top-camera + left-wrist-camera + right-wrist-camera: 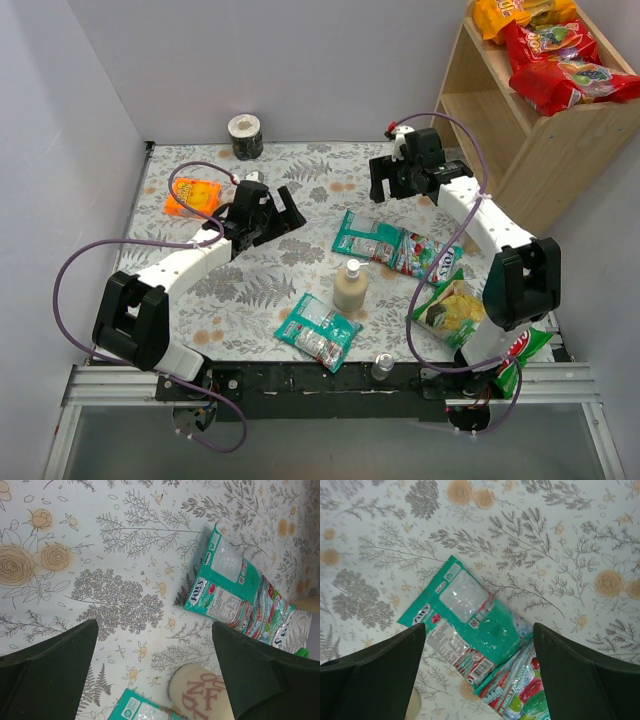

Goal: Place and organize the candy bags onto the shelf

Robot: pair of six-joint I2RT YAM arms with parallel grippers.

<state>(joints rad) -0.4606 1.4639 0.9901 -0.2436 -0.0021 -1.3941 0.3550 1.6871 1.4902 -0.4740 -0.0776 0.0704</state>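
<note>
The wooden shelf stands at the back right. On its top board lie an orange-yellow candy bag and two red ones. Three teal-and-white candy bags lie on the table: one mid-table, one overlapping it to the right, one near the front. My right gripper is open and empty above the mid-table pair, which show in the right wrist view. My left gripper is open and empty, left of the bags.
A beige pump bottle stands between the teal bags. A tape roll sits at the back, a small orange packet at the left. Green chip bags lie by the right arm's base. A small bottle stands at the front edge.
</note>
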